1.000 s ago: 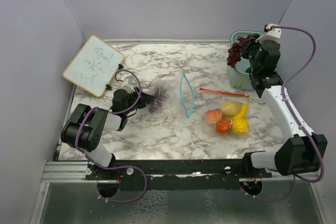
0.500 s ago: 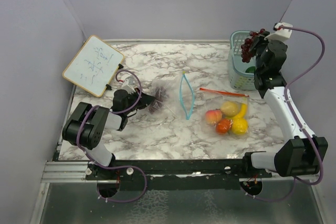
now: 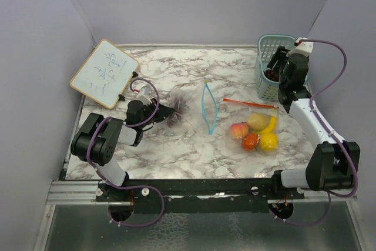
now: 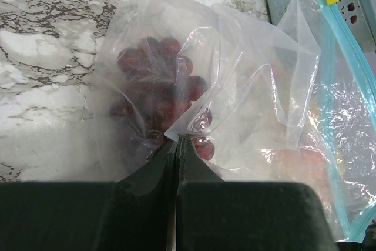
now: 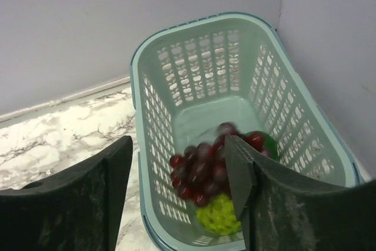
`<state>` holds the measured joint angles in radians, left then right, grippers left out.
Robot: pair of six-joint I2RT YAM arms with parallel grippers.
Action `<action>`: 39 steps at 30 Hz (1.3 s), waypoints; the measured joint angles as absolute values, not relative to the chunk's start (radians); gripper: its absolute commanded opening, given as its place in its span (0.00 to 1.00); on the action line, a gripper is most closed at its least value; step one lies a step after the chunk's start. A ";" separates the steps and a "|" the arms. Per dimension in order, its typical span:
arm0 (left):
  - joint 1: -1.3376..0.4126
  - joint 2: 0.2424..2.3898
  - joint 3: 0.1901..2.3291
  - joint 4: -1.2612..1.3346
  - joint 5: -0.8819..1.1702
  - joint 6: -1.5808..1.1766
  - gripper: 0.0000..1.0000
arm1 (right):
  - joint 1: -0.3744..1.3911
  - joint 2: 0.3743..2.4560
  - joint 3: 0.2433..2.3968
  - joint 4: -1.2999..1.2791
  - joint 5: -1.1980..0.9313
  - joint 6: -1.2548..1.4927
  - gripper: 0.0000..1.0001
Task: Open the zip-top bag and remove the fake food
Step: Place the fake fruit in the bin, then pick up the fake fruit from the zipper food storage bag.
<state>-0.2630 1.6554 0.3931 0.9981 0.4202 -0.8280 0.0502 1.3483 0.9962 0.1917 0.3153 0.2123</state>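
The clear zip-top bag (image 3: 197, 110) with a blue zip strip (image 4: 352, 86) lies mid-table. A dark purple grape bunch (image 4: 158, 86) is still inside it. My left gripper (image 3: 166, 113) is shut on a fold of the bag's plastic (image 4: 176, 139) next to those grapes. My right gripper (image 5: 179, 145) hangs open over the teal basket (image 5: 147, 86). Between its fingers I see a second grape bunch (image 5: 202, 171), blurred, inside the basket, beside a bumpy light green bunch (image 5: 220, 216). A peach (image 3: 238, 129), tomato (image 3: 249, 141), lemon (image 3: 268, 141) and banana (image 3: 271, 123) lie together on the table.
A small whiteboard (image 3: 104, 73) leans at the back left. A red zip strip (image 3: 249, 103) lies just behind the fruit pile. The basket (image 3: 267, 89) stands in the back right corner against the grey walls.
My right gripper carried a grape bunch over the basket, dropped lower and opened; the grapes now lie in the basket. The left gripper has kept its hold on the bag.
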 measured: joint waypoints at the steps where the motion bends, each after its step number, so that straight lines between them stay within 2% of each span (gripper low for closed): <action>1: -0.263 1.655 0.393 0.998 0.421 -0.828 0.00 | 0.050 1.348 0.995 0.191 0.311 0.212 0.67; 6: -0.263 1.655 0.393 0.998 0.421 -0.828 0.00 | 0.050 1.320 0.974 0.192 0.239 0.194 0.64; 11: -0.263 1.655 0.393 0.999 0.421 -0.829 0.00 | 0.060 1.220 0.866 0.199 0.077 0.197 0.59; 15: -0.263 1.655 0.394 1.003 0.423 -0.829 0.00 | 0.118 1.187 0.804 0.202 -0.018 0.195 0.56; 18: -0.263 1.655 0.395 1.004 0.424 -0.829 0.00 | 0.223 1.189 0.768 0.194 -0.062 0.177 0.48; 28: -0.264 1.655 0.404 1.002 0.427 -0.829 0.00 | 0.543 1.270 0.739 0.196 -0.106 0.175 0.36; 39: -0.270 1.637 0.404 0.993 0.427 -0.828 0.00 | 0.603 1.404 0.643 0.326 -0.162 0.292 0.21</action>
